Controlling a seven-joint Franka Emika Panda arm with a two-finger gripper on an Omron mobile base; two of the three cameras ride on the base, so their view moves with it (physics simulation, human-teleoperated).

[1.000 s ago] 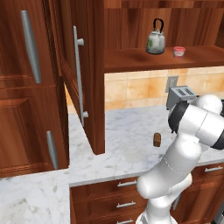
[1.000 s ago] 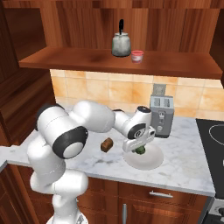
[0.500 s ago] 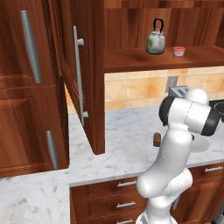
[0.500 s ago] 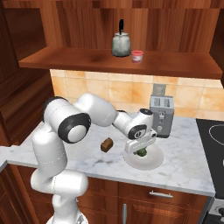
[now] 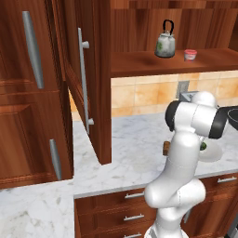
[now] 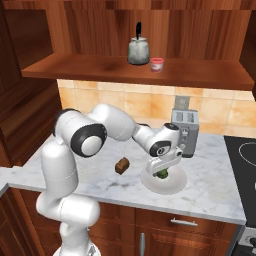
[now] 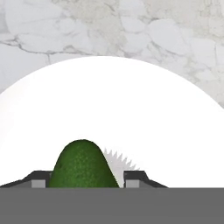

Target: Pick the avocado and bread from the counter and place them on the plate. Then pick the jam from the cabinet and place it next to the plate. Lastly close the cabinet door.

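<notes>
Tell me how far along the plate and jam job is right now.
Nothing is finished yet. In hand: the gripper holds the avocado just over the plate. Left: the bread lies on the counter, the jam sits in the cabinet, and the cabinet door is open.

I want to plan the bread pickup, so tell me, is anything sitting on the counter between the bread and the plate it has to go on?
Nothing visible does. In the right base view the bread lies on bare counter just left of the plate. The gripper sits over the plate with the avocado between its fingers, so part of the plate is taken.
</notes>
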